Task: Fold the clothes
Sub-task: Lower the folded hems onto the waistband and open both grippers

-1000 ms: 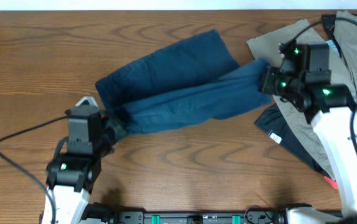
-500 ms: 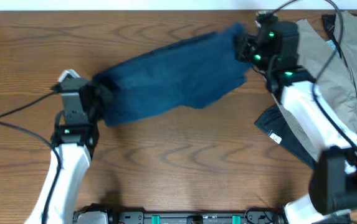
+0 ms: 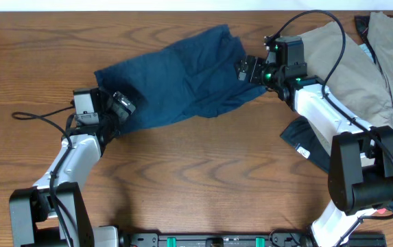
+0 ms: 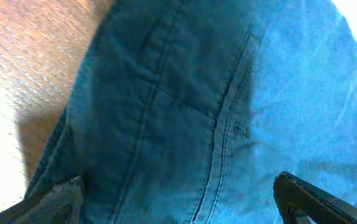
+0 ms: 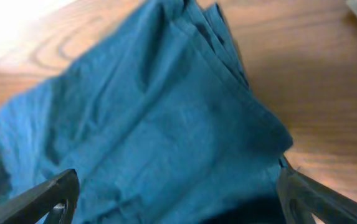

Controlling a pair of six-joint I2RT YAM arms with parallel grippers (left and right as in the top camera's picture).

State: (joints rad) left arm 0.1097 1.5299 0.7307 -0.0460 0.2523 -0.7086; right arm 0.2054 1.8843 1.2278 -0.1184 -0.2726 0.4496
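Observation:
The clothes, a pair of dark navy shorts (image 3: 175,75), lie folded in a slanted band across the back middle of the table. My left gripper (image 3: 121,104) stands open at their left end. In the left wrist view its fingers (image 4: 60,199) are spread wide, with the seamed cloth (image 4: 197,93) lying under the gap. My right gripper (image 3: 245,68) is open at the shorts' right end. The right wrist view shows its fingers (image 5: 47,199) wide apart over the layered leg edges (image 5: 166,124), gripping nothing.
Beige garments (image 3: 333,55) lie at the back right, beside the right arm. A dark garment with a white label (image 3: 306,140) lies under that arm. A black cable (image 3: 31,115) trails left of the left arm. Bare wood table (image 3: 203,178) runs along the front.
Both grippers carried the shorts' near edge toward the back of the table, folding the cloth over itself. Both then opened and let go.

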